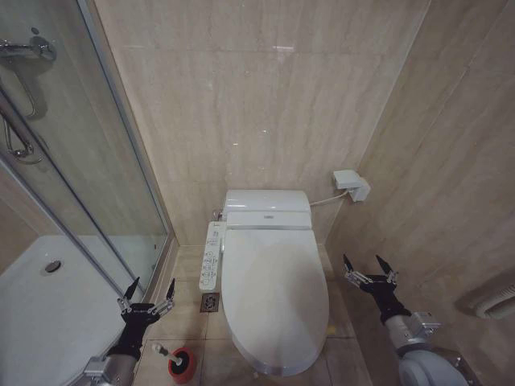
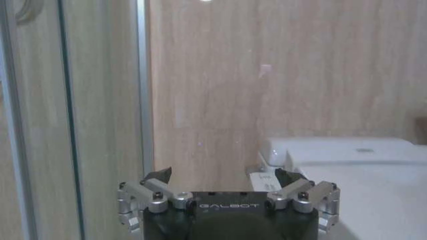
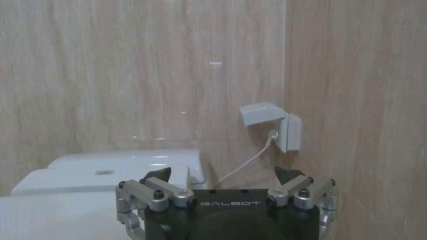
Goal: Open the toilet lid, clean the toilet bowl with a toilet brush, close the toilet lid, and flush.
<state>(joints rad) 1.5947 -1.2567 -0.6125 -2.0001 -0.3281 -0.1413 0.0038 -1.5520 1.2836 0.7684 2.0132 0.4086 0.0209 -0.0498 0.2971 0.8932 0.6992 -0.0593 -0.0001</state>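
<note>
Standing by the shower glass, I see the robot facing a toilet whose toilet lid [image 1: 273, 297] lies flat and closed over the toilet bowl [image 1: 278, 368], so by my reckoning nothing of the job has begun. The left gripper [image 1: 148, 291] is held level well above the floor on the toilet's left side, its fingers released and spread, holding nothing; the right gripper [image 1: 370, 268] hovers on the toilet's right side near the side wall, fingers likewise splayed and empty. Both seem poised either side of the lid, which would suit lifting it first. The toilet brush [image 1: 163, 351] rests on the floor tiles just beside the left arm, its thin white handle lying towards the shower and its head in the red holder [image 1: 182, 363], close enough for the left gripper to reach later, I judge. The button panel [image 1: 212, 256] runs along the bowl's left edge, and a floor drain [image 1: 210, 302] sits just below it. A white wall socket [image 1: 352, 184] with a cable feeds the tank [image 1: 266, 207].
</note>
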